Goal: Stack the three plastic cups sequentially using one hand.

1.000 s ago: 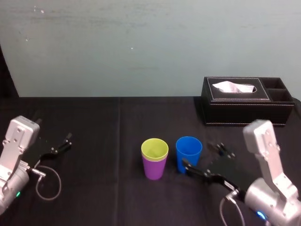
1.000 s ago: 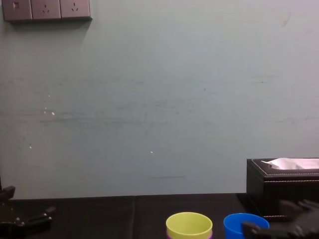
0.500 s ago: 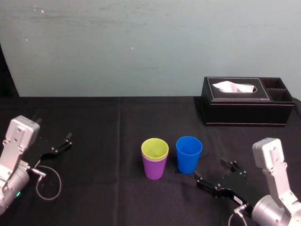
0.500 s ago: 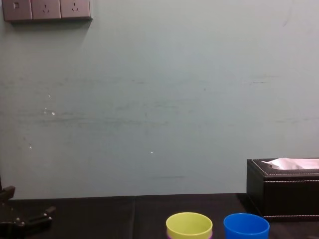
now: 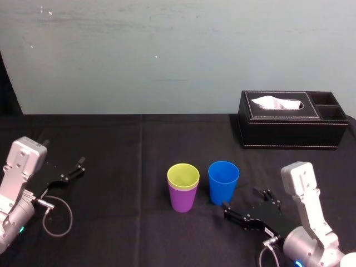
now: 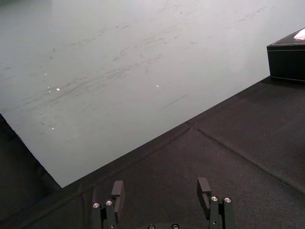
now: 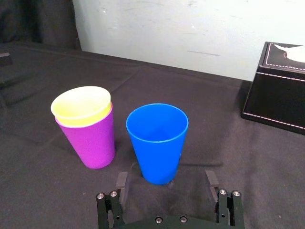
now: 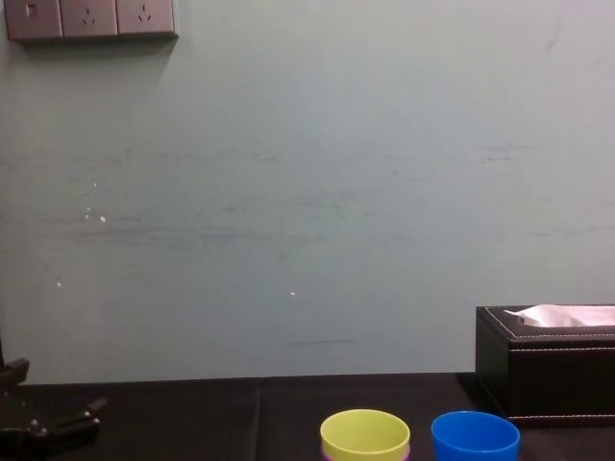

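Just short of the blue cup [image 5: 223, 182] I have the right gripper [image 5: 247, 204] spread, empty; left gripper [image 5: 69, 172], also spread, well left.

Tight on the left of the blue cup [image 5: 223, 182], open elsewhere.
Just left of the blue cup: purple cup [image 5: 182, 198] with yellow-green cup [image 5: 183, 176] nested inside, only a slim gap between, not touching. Just in front: right gripper [image 5: 241, 201], jaws spread wider than the cup, tips either side of its foot, no contact. Behind and to the right, well apart: black tissue box [image 5: 292, 119]. Directly behind: bare black cloth [image 5: 139, 144]. Far left, past the purple cup: left gripper [image 5: 75, 169], jaws apart, raised over the cloth.
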Robot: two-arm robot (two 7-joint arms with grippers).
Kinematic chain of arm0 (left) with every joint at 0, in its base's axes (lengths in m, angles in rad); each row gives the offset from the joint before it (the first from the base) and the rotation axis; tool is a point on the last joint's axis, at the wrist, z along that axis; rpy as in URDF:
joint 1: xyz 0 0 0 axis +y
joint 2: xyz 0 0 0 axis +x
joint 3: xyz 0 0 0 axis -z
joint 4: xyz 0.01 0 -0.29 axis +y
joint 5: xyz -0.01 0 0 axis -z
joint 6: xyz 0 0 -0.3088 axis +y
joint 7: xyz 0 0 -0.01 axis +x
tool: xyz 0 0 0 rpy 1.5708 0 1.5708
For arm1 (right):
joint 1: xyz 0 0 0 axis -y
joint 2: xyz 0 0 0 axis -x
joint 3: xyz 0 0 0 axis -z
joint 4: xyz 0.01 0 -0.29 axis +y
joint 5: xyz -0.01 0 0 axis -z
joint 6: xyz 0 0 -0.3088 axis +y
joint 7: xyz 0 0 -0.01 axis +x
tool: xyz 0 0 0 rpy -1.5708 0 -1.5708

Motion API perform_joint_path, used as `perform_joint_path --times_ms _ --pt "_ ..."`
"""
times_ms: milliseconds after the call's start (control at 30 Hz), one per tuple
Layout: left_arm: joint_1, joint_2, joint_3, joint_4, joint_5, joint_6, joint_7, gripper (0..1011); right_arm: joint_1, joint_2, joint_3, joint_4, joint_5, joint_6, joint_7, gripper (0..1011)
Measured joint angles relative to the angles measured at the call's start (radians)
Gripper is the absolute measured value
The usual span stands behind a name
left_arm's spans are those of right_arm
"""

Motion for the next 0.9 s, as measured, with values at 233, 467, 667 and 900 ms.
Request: perform_joint_path --times_ms 233,467,667,900 --pt "0.000 0.000 0.000 0.000 0.000 0.000 0.000 1000 0.031 -0.028 -0.005 0.033 -0.029 0.000 0.004 1003" --pt "0.000 0.000 0.000 0.000 0.000 0.000 0.000 1000 0.057 -0.048 -0.005 0.067 -0.047 0.002 0.013 1003" --pt "0.000 0.000 0.000 0.000 0.000 0.000 0.000 1000 0.079 -0.061 -0.001 0.096 -0.056 0.004 0.024 1003" --pt "0.000 0.000 0.000 0.000 0.000 0.000 0.000 1000 0.098 -0.073 0.000 0.115 -0.060 0.002 0.033 1003"
